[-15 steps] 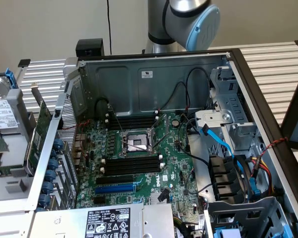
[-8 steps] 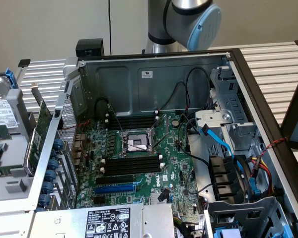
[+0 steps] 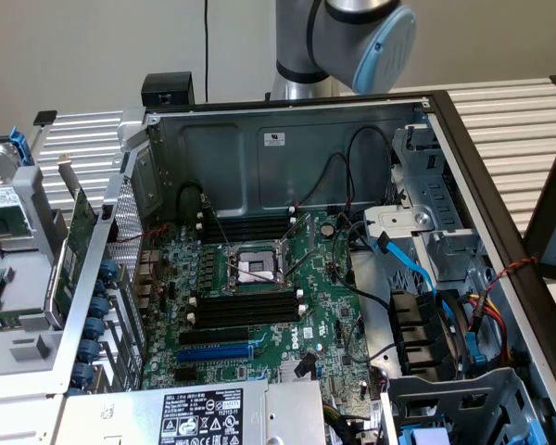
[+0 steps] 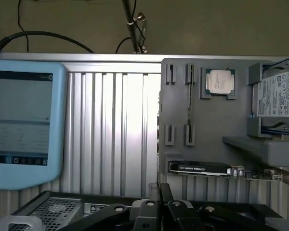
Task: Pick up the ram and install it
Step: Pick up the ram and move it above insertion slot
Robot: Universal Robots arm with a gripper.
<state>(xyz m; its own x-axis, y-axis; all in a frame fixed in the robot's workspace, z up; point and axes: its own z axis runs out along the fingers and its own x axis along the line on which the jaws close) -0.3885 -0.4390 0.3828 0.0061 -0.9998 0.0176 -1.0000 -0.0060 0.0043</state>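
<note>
Exterior view first, and the open computer case [image 3: 287, 120] takes up most of the ribbed worktop [image 3: 519, 120], with the robot arm [image 3: 352, 37] rising at its far side. Down inside, the green motherboard [image 3: 324, 306] faces up, with the CPU socket [image 3: 250, 269] in the middle. Black memory slots [image 3: 246, 311] flank the socket on its near and far sides, and no green stick is seated in any of them.

Over to the wrist view: a pale-blue teach pendant [image 4: 24, 125] lies on the worktop with its screen up. Beside it is the grey parts tray [image 4: 221, 120], which carries a hard drive [image 4: 274, 94] with a white label. It also holds an expansion card [image 4: 202, 168] lying along one edge and a CPU chip [image 4: 220, 82] in its square pocket.

Just beside that chip, a thin strip stands on edge between the tray's small clips. That looks to be the ram [image 4: 189, 103], seen edge-on and resting in its holder.

The gripper [image 4: 160, 191] is clenched on nothing, its black fingers pressed together. It hangs over the case's rim, apart from the tray.
</note>
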